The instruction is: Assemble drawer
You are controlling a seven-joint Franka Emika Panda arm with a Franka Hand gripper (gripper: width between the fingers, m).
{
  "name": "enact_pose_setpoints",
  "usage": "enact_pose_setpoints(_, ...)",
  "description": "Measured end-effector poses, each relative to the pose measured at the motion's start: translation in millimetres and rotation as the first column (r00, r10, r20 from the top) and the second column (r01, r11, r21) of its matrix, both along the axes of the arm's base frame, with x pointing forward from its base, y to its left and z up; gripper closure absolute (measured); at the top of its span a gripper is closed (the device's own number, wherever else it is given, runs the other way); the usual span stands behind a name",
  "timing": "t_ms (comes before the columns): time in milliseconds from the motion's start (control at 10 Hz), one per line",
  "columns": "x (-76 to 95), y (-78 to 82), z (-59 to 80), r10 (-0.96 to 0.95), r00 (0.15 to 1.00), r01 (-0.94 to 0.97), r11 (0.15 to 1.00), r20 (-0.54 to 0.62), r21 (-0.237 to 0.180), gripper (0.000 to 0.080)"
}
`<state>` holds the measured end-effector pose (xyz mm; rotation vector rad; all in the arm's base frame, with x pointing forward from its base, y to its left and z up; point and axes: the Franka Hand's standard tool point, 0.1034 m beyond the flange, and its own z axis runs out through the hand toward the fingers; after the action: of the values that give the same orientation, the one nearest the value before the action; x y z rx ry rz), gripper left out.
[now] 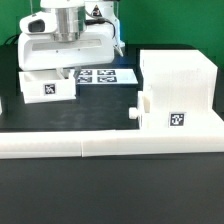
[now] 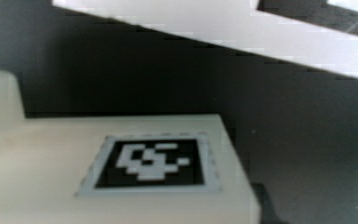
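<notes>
**Ana:** Exterior view first: where does everything sit?

**Ben:** The drawer housing (image 1: 180,95) stands at about three o'clock, already carrying one knobbed tray (image 1: 165,116) low on its front, knob toward nine o'clock. The second tray (image 1: 45,84) lies at roughly ten o'clock, tag facing the camera. The gripper (image 1: 66,66) is directly over it, touching or just above its top edge. The marker board (image 1: 103,76) lies flat between tray and housing, and the long border rail (image 1: 110,146) runs across at six o'clock.

**Ana:** Has it got hold of the tray?

**Ben:** I cannot tell. The tray's wall hides the fingertips, and the wrist view shows only the tray's tagged face (image 2: 153,163) close up, blurred, with no finger visible.

**Ana:** So the step is picking up that second tray. How to do it well?

**Ben:** My judgement: centre the fingers across the tray wall, not at a corner, so it lifts level. Grip firmly, since smooth plastic may slip. Lift clear of the marker board before travelling toward three o'clock, then line the tray squarely with the free slot; a tilted tray would likely jam
</notes>
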<state>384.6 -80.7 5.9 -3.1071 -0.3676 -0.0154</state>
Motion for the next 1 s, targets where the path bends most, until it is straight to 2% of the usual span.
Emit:
enact_pose_setpoints(200, 12.4, 6.9, 15.5, 0.057, 0.998, -0.057, 0.998, 0.002, 0.003, 0.0757)
enact_pose_setpoints(400, 32.7, 19.4, 36.7, 0.093, 0.996, -0.093, 0.996, 0.004, 0.008, 0.0757)
enact_pose_setpoints(700, 70.3, 31.4, 57.0, 0.138, 0.99, -0.138, 0.99, 0.014, 0.017, 0.0757)
enact_pose_setpoints(1000, 92.0, 32.0, 56.2, 0.219, 0.976, -0.218, 0.975, -0.014, 0.033, 0.0757)
